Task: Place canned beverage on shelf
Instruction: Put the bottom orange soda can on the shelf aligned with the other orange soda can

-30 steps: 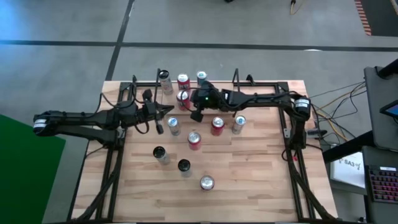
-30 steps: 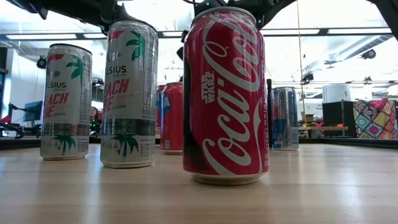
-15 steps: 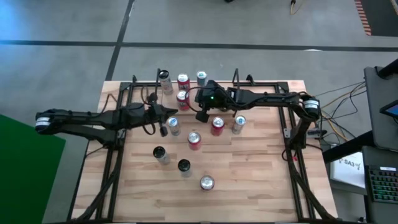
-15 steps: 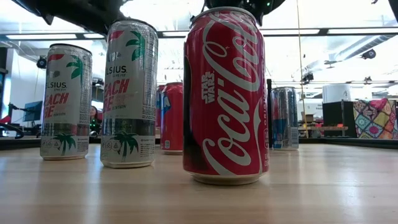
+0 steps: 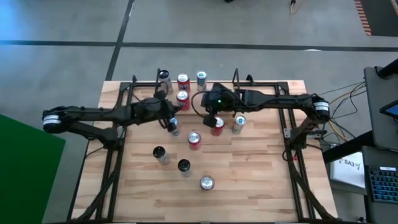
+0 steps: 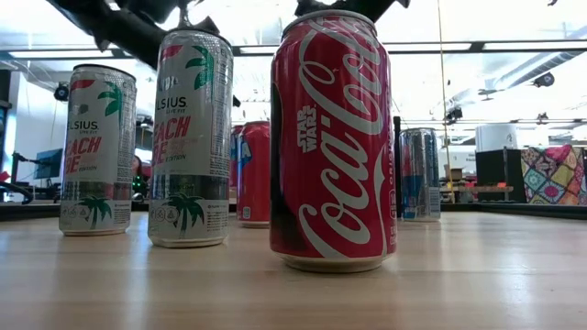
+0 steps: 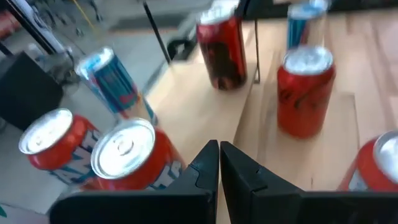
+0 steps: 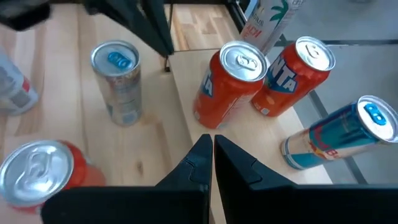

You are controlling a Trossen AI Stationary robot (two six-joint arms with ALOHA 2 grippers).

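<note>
Lettering in the low view, left to right: two pale Celsius cans reading "PEACH", then a red Coca-Cola can marked "STAR WARS". Left hand and right hand both pressed together, empty. Shelf, a pale wooden board, just beyond both hands, carrying cans.

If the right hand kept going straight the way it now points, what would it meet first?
Most likely the orange Fanta can with a silver top, which stands directly ahead of the shut right hand in its wrist view. A second orange can sits just beside it. Depth is unclear, so the hand might pass above them.
</note>
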